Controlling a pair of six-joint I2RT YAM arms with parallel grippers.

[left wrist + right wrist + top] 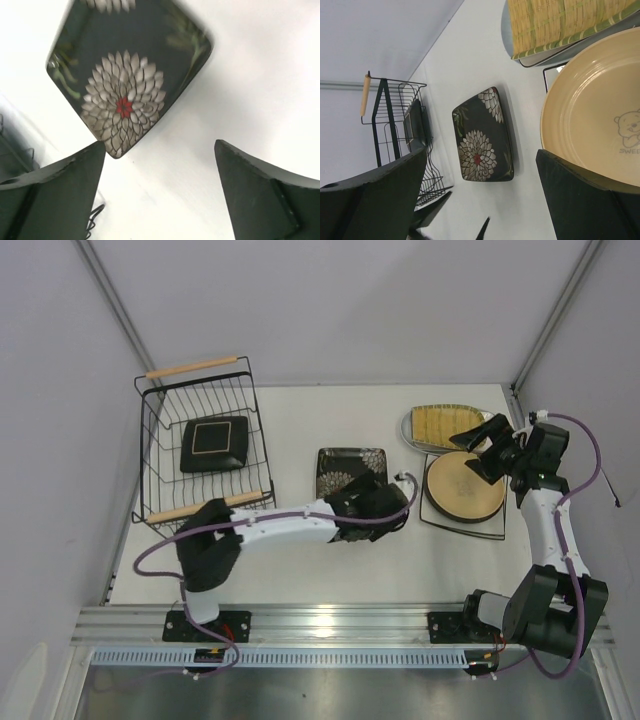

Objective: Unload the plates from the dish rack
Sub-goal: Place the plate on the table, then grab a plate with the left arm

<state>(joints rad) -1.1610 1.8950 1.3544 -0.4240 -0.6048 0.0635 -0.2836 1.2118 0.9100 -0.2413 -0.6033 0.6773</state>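
The dish rack (160, 455) stands at the left with one black square plate (214, 444) lying in it. A dark square plate with white flowers (345, 465) lies flat on the table, also in the left wrist view (127, 85). My left gripper (372, 502) hovers at its near edge, open (160, 142), with only table between the fingers. My right gripper (480, 450) is open (481, 151) above the tan round plate (463, 490), holding nothing. The mustard ribbed plate (445, 423) rests on a grey round plate (411, 430).
The tan plate sits on a square dark-rimmed plate (495, 531). The rack's wooden handles (192, 367) lie along its far and near sides. White walls close in left, right and behind. The left arm (285, 525) stretches across the table's front.
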